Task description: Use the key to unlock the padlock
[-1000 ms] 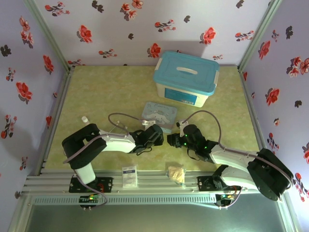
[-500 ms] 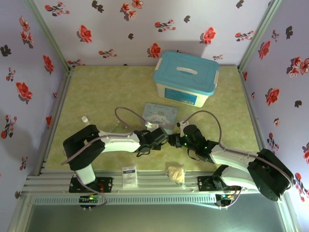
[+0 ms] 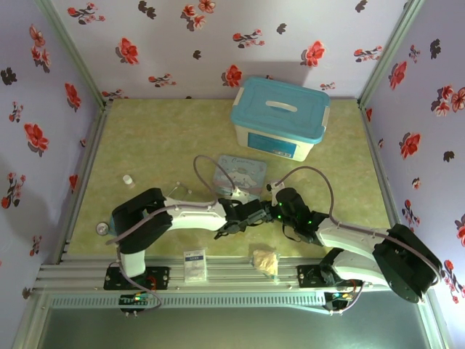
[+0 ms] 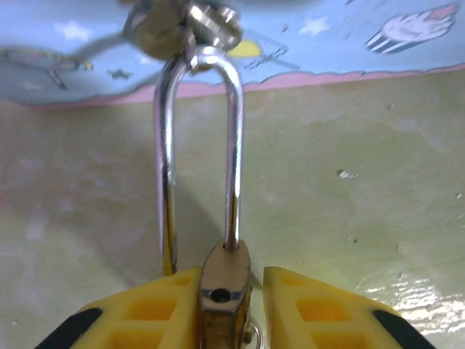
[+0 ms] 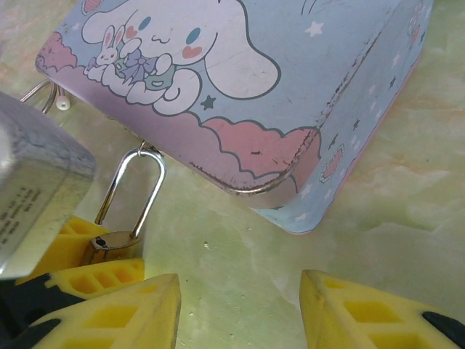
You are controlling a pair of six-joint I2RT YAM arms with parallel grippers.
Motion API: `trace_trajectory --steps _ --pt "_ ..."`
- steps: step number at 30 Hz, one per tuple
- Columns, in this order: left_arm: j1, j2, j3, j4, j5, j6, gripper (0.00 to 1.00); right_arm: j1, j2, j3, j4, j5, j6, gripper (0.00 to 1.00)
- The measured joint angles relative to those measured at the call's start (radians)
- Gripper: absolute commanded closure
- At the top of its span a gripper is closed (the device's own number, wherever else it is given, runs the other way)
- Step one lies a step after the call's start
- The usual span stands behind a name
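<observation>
Your left claw (image 4: pixel 225 282) is around the padlock (image 4: pixel 224 294) at its small brass body, one yellow finger (image 4: pixel 163 309) on each side, with a gap before the right one. The lock stands upright between them, with its thin silver shackle (image 4: pixel 200 145) pointing away from the claw toward the blue tin (image 4: pixel 327 36). In the left wrist view the top of the shackle is up against a round silver part (image 4: pixel 211 18) at the edge of the tin, which is too blurred for me to name. From above you see this claw (image 3: pixel 251 212) low over the table (image 3: pixel 160 138), just in front of the tin (image 3: pixel 243 173) and almost nose to nose with your right claw (image 3: pixel 270 211). The right claw (image 5: pixel 240 291) has its fingers spread, and between them is only bare table. The padlock (image 5: pixel 116 243) sits to the left of it, just beside its left finger (image 5: pixel 109 316), and the corner of the tin (image 5: pixel 240 94) is near in front. The tin lid carries a cartoon of a white long-eared animal with clouds and stars, but no words that I can read. A grey block (image 5: pixel 36 189) at the left of the right wrist view has small dark print, too fine to read. The label on the teal-lidded box (image 3: pixel 280 116) and the print on the small white card (image 3: pixel 194 265) at the near edge are also not legible.
</observation>
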Motion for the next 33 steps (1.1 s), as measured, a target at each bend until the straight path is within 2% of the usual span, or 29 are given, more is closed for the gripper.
trace_trajectory --steps 7,14,19,23,27,33 --pt "-0.047 0.065 0.103 -0.114 -0.090 0.037 0.76 0.000 -0.019 -0.013 -0.011 0.019 0.002 0.54" --pt "-0.074 0.069 0.130 -0.142 -0.105 0.044 0.66 -0.019 -0.077 -0.027 -0.049 0.106 0.019 0.53" --pt "-0.075 0.053 0.119 -0.095 -0.065 0.061 0.57 -0.065 -0.079 -0.028 -0.059 0.125 0.041 0.53" --pt "-0.066 -0.030 0.067 -0.047 -0.017 0.064 0.50 -0.067 -0.090 -0.039 -0.060 0.126 0.048 0.52" --pt "-0.018 -0.172 -0.013 0.018 0.040 0.062 0.46 -0.067 -0.126 -0.059 -0.056 0.106 0.052 0.47" --pt "0.138 -0.376 -0.187 0.167 0.142 0.053 0.46 -0.067 -0.145 -0.065 -0.044 0.017 0.055 0.42"
